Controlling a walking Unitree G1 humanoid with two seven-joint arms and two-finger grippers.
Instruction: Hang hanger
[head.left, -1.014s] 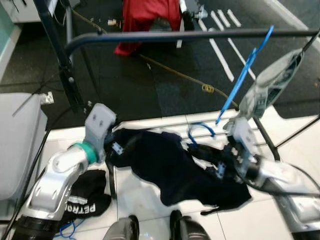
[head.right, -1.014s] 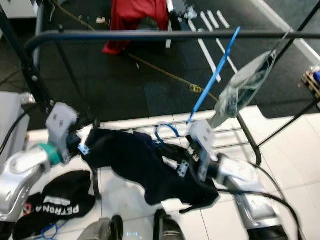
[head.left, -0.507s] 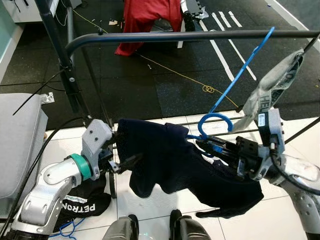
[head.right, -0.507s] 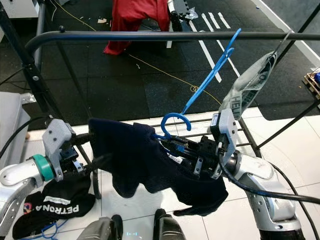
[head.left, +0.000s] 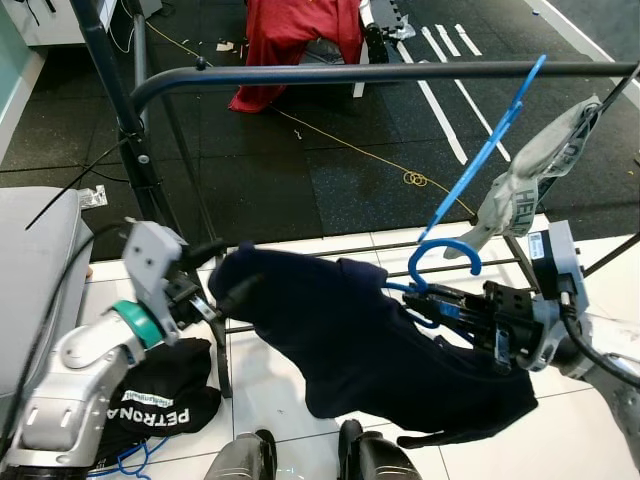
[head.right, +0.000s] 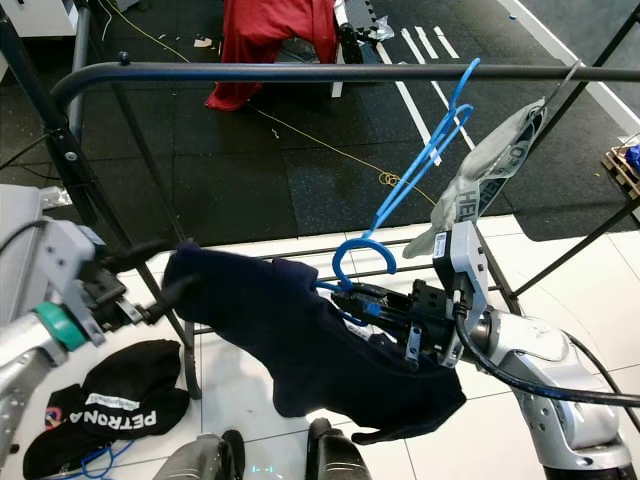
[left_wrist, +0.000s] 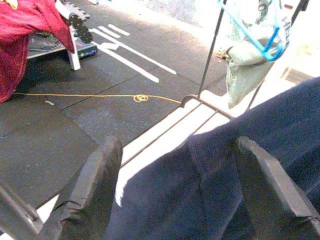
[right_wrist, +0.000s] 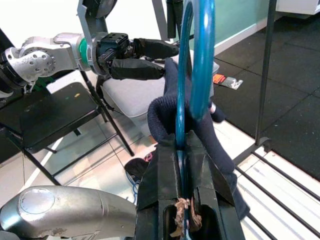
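Note:
My right gripper (head.left: 425, 303) is shut on the neck of a blue hanger (head.left: 445, 250), whose hook (right_wrist: 195, 60) stands upright below the black rack rail (head.left: 350, 72). A dark navy garment (head.left: 350, 340) hangs over this hanger and sags toward the floor. At the garment's left end my left gripper (head.left: 225, 272) stands open, its fingers (left_wrist: 90, 195) spread astride the cloth. A second blue hanger (head.left: 480, 155) hangs on the rail at the right, beside a grey bag (head.left: 530, 175).
The rack's upright (head.left: 120, 110) stands at the left and its low bars (head.left: 480, 265) run behind the hanger. A black shirt (head.left: 165, 400) lies on the white floor by a grey seat (head.left: 35, 270). A red cloth (head.left: 295, 40) and a yellow cord (head.left: 400, 170) lie beyond.
My right gripper has raised the hanger and garment off the floor, turning the hook upright and shifting it right. My left gripper has swung out left to the garment's end.

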